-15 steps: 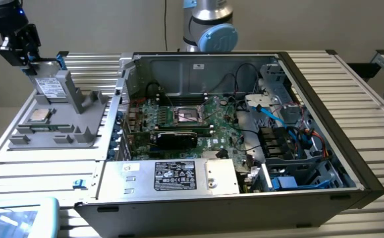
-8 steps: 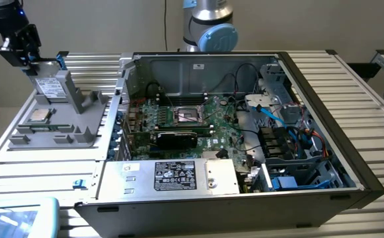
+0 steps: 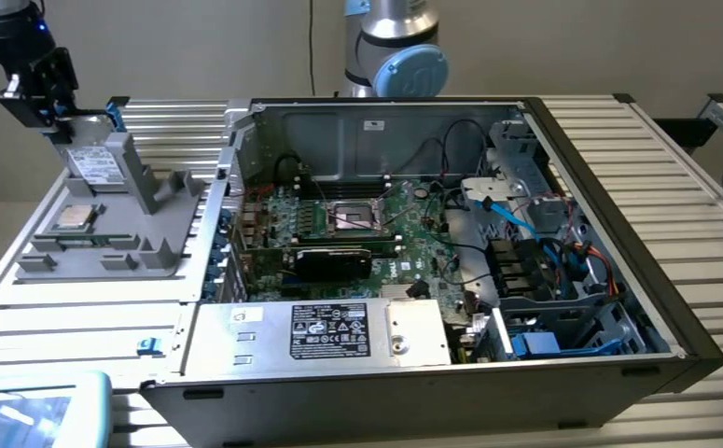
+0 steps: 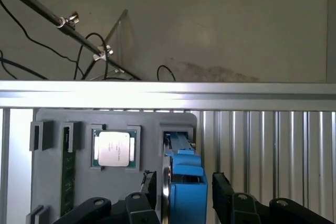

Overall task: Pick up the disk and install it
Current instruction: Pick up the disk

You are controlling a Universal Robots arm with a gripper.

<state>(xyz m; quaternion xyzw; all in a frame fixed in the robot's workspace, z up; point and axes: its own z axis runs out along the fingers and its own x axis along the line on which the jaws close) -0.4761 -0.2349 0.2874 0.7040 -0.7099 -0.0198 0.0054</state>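
The disk (image 3: 92, 164) stands on edge in a grey holder (image 3: 149, 245) at the exterior view's left. It is silver-grey with a white label, and its blue frame shows along the top edge. My gripper (image 3: 52, 110) hangs just over its upper end. In the wrist view the disk (image 4: 184, 163) sits edge-on between my two black fingers (image 4: 150, 188). One finger is on each side, with a narrow gap to the blue frame. The gripper (image 4: 186, 191) is open around the disk.
The open computer case (image 3: 610, 168) fills the middle and the exterior view's right, with its motherboard (image 3: 361, 224), cables and a blue-trimmed drive bay (image 3: 561, 331). A grey box with a black label (image 3: 324, 331) sits at its front. The holder also carries a processor chip (image 4: 114, 148) and a memory stick (image 4: 67, 174).
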